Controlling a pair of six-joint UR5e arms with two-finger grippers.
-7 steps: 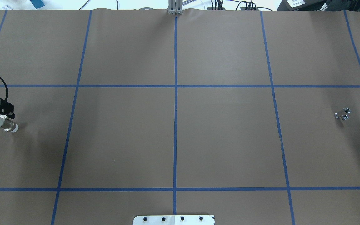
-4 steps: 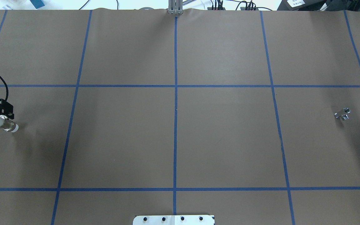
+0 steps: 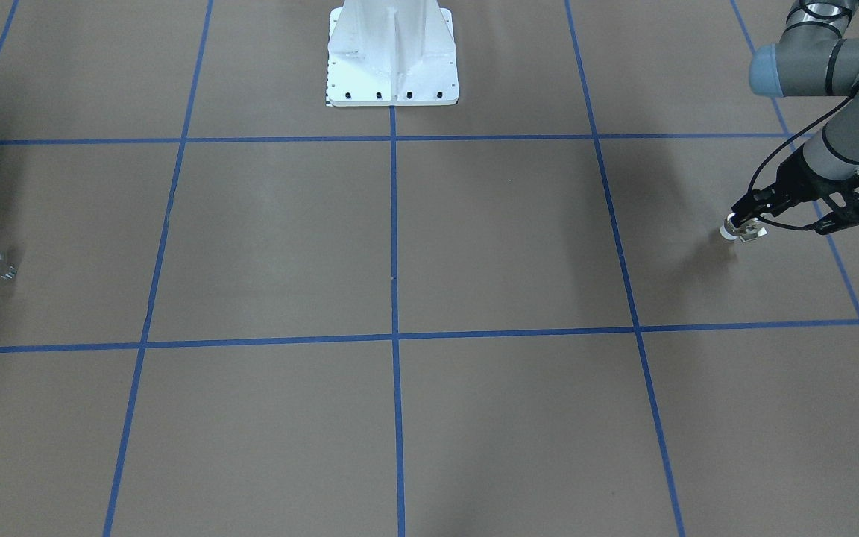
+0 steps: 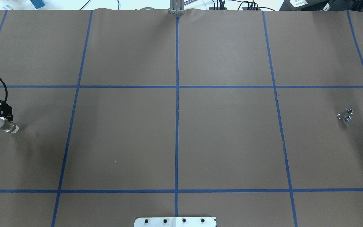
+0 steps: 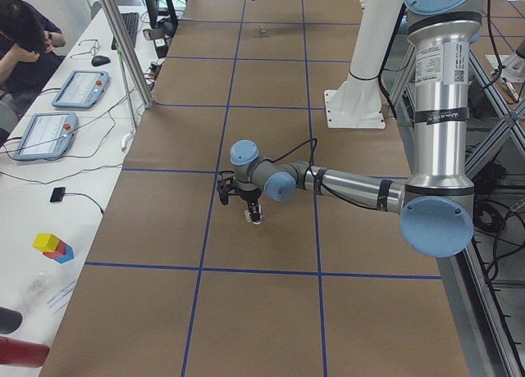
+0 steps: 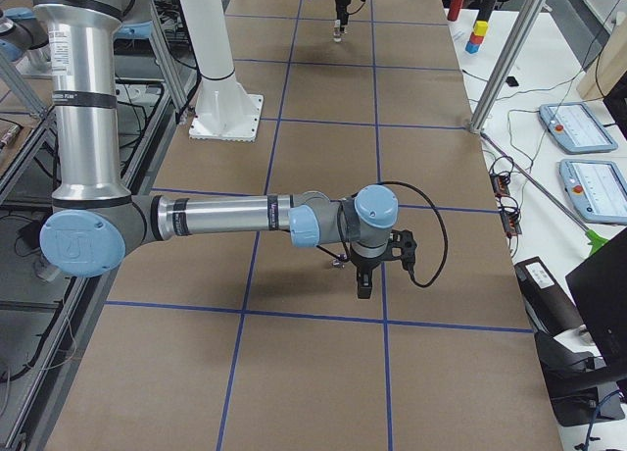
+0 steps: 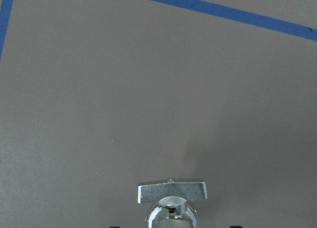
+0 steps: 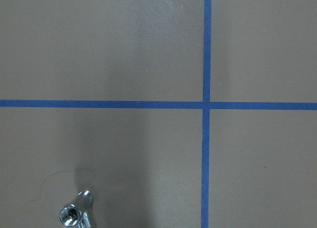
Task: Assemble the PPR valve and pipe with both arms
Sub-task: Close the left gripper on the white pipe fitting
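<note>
Left gripper (image 3: 744, 227): closing on PPR valve (image 4: 4, 125), table's left edge | right gripper (image 6: 361, 275): jaw state indiscernible | pipe (image 4: 345, 115): lay loose, far right.

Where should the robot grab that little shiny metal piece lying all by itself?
Probably around the round barrel of the pipe, coming straight down from above. It lies flat on the table with bare paper all around, so nothing blocks a top approach. Its open end should stay uncovered, since that likely joins the PPR valve.
</note>
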